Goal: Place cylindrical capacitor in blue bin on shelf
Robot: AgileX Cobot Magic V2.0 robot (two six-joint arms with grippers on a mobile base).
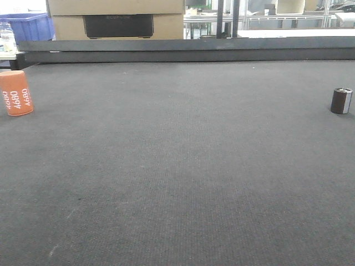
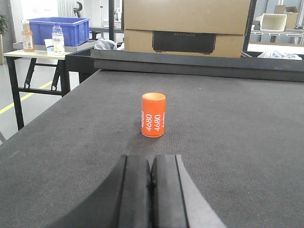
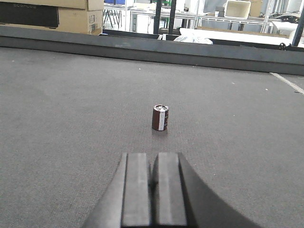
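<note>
Closest in, the right gripper (image 3: 153, 190) has its jaws pressed together with nothing in them, and so does the left gripper (image 2: 151, 190). Both must open first, or they will just bump things. A little ahead of the right gripper, the capacitor (image 3: 160, 118) stands upright on the grey table (image 3: 71, 118), small and dark. It is round and short, so a push from one finger could knock it over and make it roll away. Ahead of the left gripper stands an orange can (image 2: 153, 115) marked 4680. It is round too, and bigger, so the robot might grab it by mistake. Far back, a blue bin (image 2: 59, 28) sits on a side table (image 2: 33, 51). I cannot tell if it is the right bin, and I cannot make out the shelf, so the drop could go wrong
</note>
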